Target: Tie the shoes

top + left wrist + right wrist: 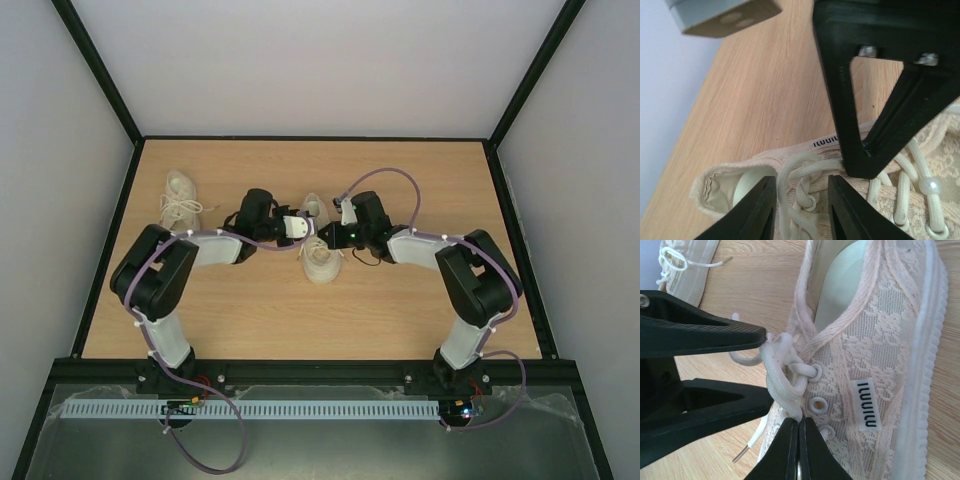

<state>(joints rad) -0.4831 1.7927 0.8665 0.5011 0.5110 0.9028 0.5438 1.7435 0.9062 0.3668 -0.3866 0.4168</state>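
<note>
Top: shoe (320,264) mid table (300,330) between left gripper (305,230) and right gripper (326,240), other shoe (181,200) near left edge, bare wood up front. Left wrist: fingers (757,212) straddling lace (783,195), grip hard to call. Right wrist: clamped on lace.

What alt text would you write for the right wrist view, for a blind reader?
The right gripper pinches the white lace of a cream sneaker lying on the wooden table. The left gripper, open, straddles the same lace.
</note>
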